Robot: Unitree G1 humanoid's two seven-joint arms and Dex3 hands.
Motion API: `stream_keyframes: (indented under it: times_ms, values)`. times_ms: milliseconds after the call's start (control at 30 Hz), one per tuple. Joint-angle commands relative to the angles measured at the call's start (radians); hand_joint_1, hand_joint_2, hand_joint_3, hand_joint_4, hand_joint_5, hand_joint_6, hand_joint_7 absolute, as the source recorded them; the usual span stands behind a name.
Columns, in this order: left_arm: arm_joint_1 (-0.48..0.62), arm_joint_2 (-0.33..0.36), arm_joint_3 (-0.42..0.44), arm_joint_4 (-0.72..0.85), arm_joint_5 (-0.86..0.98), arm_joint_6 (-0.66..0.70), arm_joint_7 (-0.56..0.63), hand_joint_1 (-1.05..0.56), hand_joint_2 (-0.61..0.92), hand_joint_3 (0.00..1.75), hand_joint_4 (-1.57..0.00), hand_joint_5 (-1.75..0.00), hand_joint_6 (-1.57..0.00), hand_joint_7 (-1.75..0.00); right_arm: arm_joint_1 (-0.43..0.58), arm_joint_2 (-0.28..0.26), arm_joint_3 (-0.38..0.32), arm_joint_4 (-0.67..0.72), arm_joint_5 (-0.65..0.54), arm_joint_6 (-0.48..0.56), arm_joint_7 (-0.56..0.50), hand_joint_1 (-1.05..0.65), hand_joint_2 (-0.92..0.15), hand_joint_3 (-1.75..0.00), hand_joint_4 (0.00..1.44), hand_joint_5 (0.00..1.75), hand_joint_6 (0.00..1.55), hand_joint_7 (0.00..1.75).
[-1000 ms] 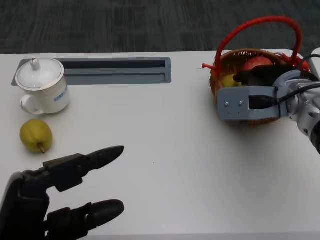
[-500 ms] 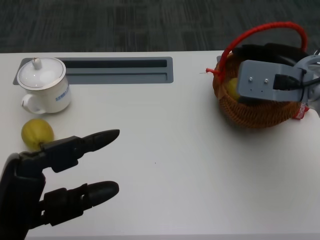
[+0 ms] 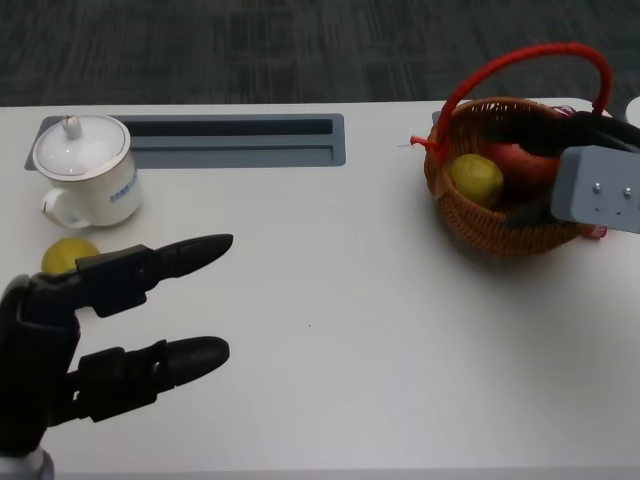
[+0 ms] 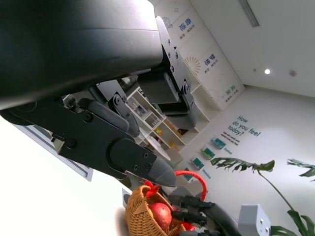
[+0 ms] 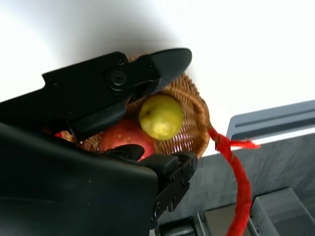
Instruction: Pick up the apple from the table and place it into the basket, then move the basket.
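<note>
The apple [image 3: 527, 163] lies inside the basket [image 3: 500, 225], red and low against the far wall, with a yellow-green fruit [image 3: 476, 179] beside it on the side toward the middle of the bench [image 3: 360, 290]. In the right wrist view the apple [image 5: 127, 139] and that fruit [image 5: 161, 117] sit touching in the wicker bowl. So the first half of the task looks done: the apple is in, and what remains is moving the basket.

Over the last second the right robot hand [image 3: 560, 160] has drawn back. A second ago its grey wrist block covered the front of the basket and its fingers reached down among the fruit; half a second ago it sat over the bowl; now the block stands at the basket's right edge and both fruits show clearly. I read this as a release and a pull-away, not a lift, since the basket rests on the bench in about the same place.

The right robot hand's fingers [image 5: 162, 61] are spread, one over the near rim and another over the apple's far side, and they do not appear to close on anything, neither fruit nor rim nor the red handle [image 3: 520, 50].

The left robot hand [image 3: 110, 330] hovers high over the near left of the bench, fingers apart and empty, well apart from the basket. A yellow pear [image 3: 68, 255] and a white lidded cup [image 3: 85, 170] lie beyond it.
</note>
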Motion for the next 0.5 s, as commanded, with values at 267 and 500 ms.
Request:
stream_keyframes:
  times_ms: [267,500]
  values:
    - [-0.049,0.043,0.011,0.030,-0.048,-0.008,-0.041,-0.48,0.83,0.00,-0.96,0.00,-0.87,0.00,0.215,-0.028,-0.168,-0.192,0.335,-0.260,0.257,-0.76,-0.85,-0.01,0.60,0.04,0.55,0.03]
    - [-0.053,0.071,0.021,0.053,-0.090,-0.017,-0.076,-0.48,0.82,0.00,-0.95,0.00,-0.86,0.00,0.401,0.124,-0.202,-0.357,0.584,-0.423,0.383,-0.53,-0.78,0.00,0.68,0.01,0.64,0.01]
